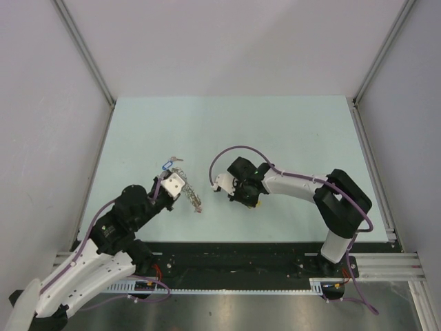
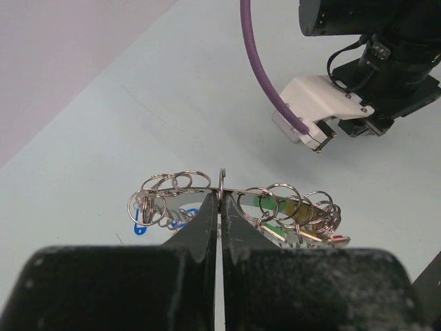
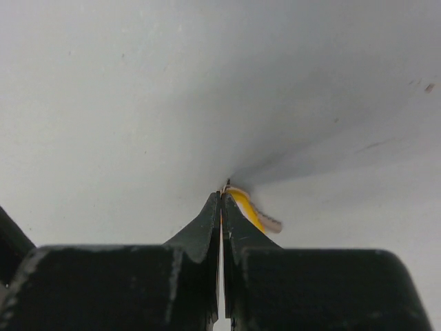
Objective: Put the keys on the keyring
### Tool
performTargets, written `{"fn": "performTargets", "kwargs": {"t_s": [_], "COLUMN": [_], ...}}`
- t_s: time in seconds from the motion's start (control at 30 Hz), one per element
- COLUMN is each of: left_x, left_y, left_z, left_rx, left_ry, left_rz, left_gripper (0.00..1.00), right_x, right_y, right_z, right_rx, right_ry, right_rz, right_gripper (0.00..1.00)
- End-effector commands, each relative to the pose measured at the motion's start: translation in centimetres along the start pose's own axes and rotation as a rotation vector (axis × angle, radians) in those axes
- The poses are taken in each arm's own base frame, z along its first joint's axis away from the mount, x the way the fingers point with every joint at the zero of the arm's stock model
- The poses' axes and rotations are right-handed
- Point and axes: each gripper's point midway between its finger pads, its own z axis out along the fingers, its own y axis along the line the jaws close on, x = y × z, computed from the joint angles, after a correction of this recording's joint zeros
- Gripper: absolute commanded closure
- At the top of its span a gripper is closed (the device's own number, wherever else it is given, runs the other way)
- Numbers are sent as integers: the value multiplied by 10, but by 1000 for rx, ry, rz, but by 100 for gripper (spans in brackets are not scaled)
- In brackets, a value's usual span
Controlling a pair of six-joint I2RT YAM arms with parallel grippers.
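**TOP VIEW.** Note the L gripper (image 1: 176,185). It is closed on the keyring (image 1: 191,194), which trails from the tips toward the R arm's side, over the table (image 1: 275,131). A blue-tagged key (image 1: 167,165) sits just ahead of the L tips. You cannot tell here whether it is loose or already on the ring. The R gripper (image 1: 222,183) is near the L tips w/ a gap between, and points down at the table. Any key in it is too small to make out.

**L WRIST VIEW.** Check the L gripper (image 2: 220,200). Its jaws are shut and pinch the keyring (image 2: 275,196) wire edge-on, at approx. mid-span. Small split rings and keys hang on both sides of the tips. A green tag (image 2: 265,202) is just right of the tips, and the blue-tagged key (image 2: 143,221) is left and below. This hold likely steadies the wire and presents it to the other arm. The R gripper (image 2: 318,138) is ahead and right of the tips, apart from the ring.

**R WRIST VIEW.** Check the R gripper (image 3: 222,201). Its jaws are shut. A yellow-tagged key (image 3: 244,207) protrudes just right of the tips, apparently pinched by its thin edge so the rest stays free. The keyring is not in view.

Judgement: this key is not yet on the ring. You must bring it across to the wire.
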Motion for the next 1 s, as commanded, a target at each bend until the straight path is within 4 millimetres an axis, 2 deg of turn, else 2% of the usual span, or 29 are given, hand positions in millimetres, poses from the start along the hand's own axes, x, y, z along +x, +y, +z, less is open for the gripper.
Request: {"fn": "performTargets", "kwargs": {"t_s": [0.0,0.1,0.17,0.4,0.43,0.47,0.53,0.57,0.63,0.7,0.97], "left_x": [-19,-17,-18,-15,-16,-16,-17,-16,-15,-15,-14], "left_y": [10,8,7,6,5,5,5,5,4,4,3], "left_z": [2,4,4,6,6,6,7,7,7,8,9], "left_rx": [-44,-36,-29,-22,-20,-18,-17,-17,-16,-14,-11], "left_ry": [-75,-66,-68,-58,-60,-61,-62,-61,-58,-59,-53], "left_rz": [-30,-28,-27,-27,-25,-25,-25,-27,-25,-26,-26], "left_gripper": [100,100,100,100,100,100,100,100,100,100,99], "right_x": [-37,-42,-45,-56,-57,-64,-59,-63,-52,-52,-37], "right_y": [-16,-20,-19,-16,-12,-19,-13,-18,-14,-19,-23], "right_z": [6,7,4,-28,-31,-41,-40,-47,-40,-41,-21], "right_rx": [29,40,29,-31,-54,-32,-61,-43,-53,-31,-18], "right_ry": [-108,-122,-136,-260,-286,-341,-371,-416,-422,-451,-453], "right_rz": [-40,-41,-36,27,33,42,65,69,89,98,164], "right_gripper": [100,95,88,69,62,62,62,62,62,64,68]}}
